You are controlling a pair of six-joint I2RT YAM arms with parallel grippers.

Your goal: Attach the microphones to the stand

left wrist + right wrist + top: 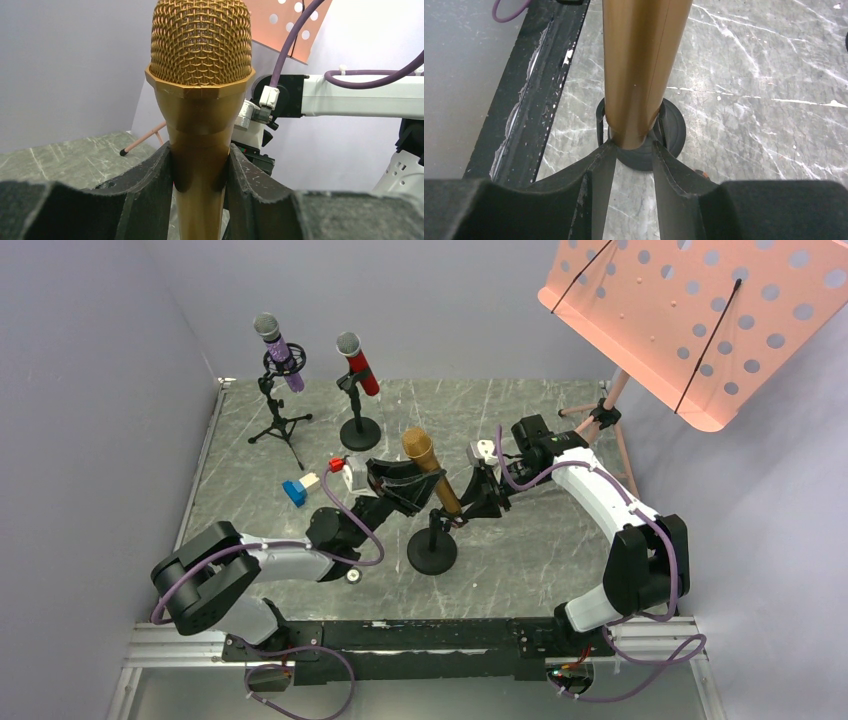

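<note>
Two down, one in play! Well beyond both grippers, the purple microphone point(272, 340) sits in its tripod stand point(281, 426) and the red microphone point(358, 365) in its round-based stand point(360, 429). Both look finished.

All the action is on the gold microphone point(419, 447). The left gripper point(200, 167) is clamped on it, fingers point(150, 190) pressed to either side of the body just under the mesh head, which rises above them. The right gripper point(631, 150) works the low end. Its fingertips point(599, 165) flank the tail right where it drops into the clip point(600, 117) of the third stand point(432, 552), whose base lies directly below them. Squeezing or merely touching? The wrist view doesn't settle it.

The tail looks entered into the clip, with the microphone leaning a little. What seems left is to confirm the seat, then let go with both.
</note>
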